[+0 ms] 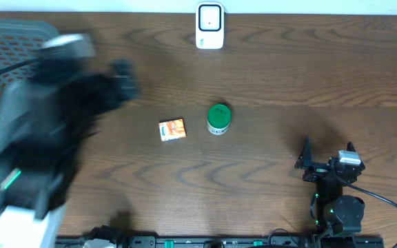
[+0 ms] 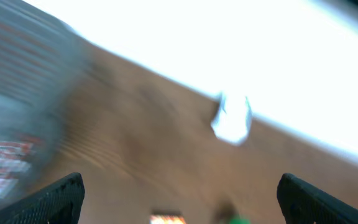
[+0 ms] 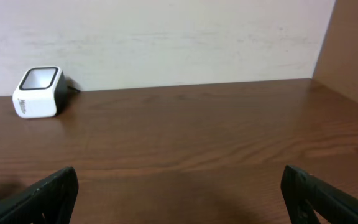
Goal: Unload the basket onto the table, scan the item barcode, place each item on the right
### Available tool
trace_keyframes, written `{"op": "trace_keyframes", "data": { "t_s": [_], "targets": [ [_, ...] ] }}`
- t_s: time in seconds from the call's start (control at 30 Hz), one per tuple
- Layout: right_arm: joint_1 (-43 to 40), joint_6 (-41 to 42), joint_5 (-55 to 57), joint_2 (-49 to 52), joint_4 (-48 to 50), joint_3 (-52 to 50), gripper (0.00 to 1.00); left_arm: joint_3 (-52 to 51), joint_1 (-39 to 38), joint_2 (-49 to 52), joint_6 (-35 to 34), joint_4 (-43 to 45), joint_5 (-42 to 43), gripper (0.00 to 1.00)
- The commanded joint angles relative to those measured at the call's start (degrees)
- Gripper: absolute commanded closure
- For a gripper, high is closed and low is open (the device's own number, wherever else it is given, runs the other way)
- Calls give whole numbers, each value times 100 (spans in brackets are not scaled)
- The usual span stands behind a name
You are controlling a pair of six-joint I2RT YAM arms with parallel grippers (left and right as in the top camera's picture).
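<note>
Both pincers released and empty: pick-up step, nothing grasped yet.
Left gripper (image 2: 180, 196) blurred, right gripper (image 3: 179, 196) low and idle. Orange box (image 1: 172, 129) and green-capped tub (image 1: 218, 118) sit mid-table (image 1: 288, 76), well short of the scanner (image 1: 209, 26). Next: grasp 1 item.

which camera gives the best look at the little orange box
The overhead view: the orange box lies whole and sharp on the table, seen from straight above. The left wrist view catches only a blurred sliver of it at the bottom edge. The right wrist view does not show it.
</note>
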Motion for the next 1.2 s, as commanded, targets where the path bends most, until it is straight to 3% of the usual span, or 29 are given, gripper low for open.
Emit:
{"op": "trace_keyframes", "data": {
  "t_s": [0.0, 0.1, 0.23, 0.4, 0.5, 0.8, 1.17],
  "targets": [
    [-35, 59, -11, -24, -24, -4, 1, 391, 1222, -138, 133, -350, -136, 2],
    [-33, 59, -9, -24, -24, -4, 1, 538, 2339, -81, 122, -608, 173, 2],
    [-33, 59, -9, -24, -24, -4, 1, 538, 3657, 372, -431, -1008, 627, 2],
    [-33, 59, -9, -24, -24, -4, 1, 535, 4575, 1250, -927, -1434, 1226, 2],
    [-33, 59, -9, -24, -24, -4, 1, 535, 4717, 1735, -852, -1641, 1386, 2],
    [-33, 59, -11, -24, -24, -4, 1, 535, 4719, 3036, 337, -1952, 1392, 2],
    [-33, 59, -9, -24, -24, -4, 1, 525, 4725, 3856, 382, -2430, 1355, 2]
  ]
}}
